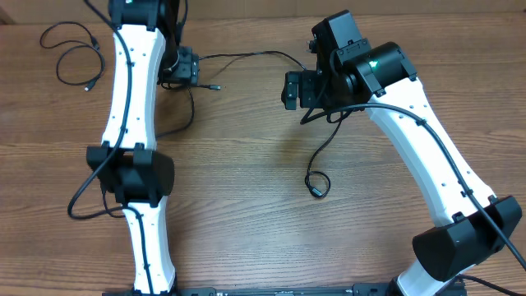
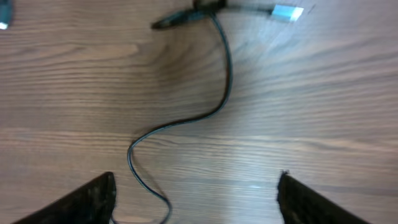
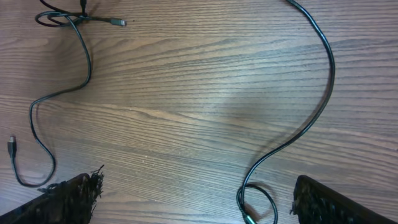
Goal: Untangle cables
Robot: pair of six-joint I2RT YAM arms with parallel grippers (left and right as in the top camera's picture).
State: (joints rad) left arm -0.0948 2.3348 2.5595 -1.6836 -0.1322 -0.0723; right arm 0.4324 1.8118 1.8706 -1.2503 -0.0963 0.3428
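Note:
The cables lie apart as thin black cords on the wooden table. One cable (image 1: 74, 51) loops at the far left. A second cable (image 1: 246, 56) runs from my left gripper (image 1: 185, 70) toward my right gripper (image 1: 292, 90), with a plug (image 1: 215, 86) beside the left one. In the left wrist view a different cable (image 2: 221, 93) curves down between my open left fingers (image 2: 196, 199), its silvery-blue tip (image 2: 287, 12) at the top. A third cable (image 1: 322, 152) ends in a small loop (image 1: 316, 184). In the right wrist view that loop (image 3: 256, 199) lies between my open right fingers (image 3: 196, 202).
The right wrist view also shows another thin cord (image 3: 84, 59) at the left with a small knot (image 3: 62, 18) at the top and a plug (image 3: 11, 146) near the left edge. Thick arm cables hang along both white arms (image 1: 131, 90).

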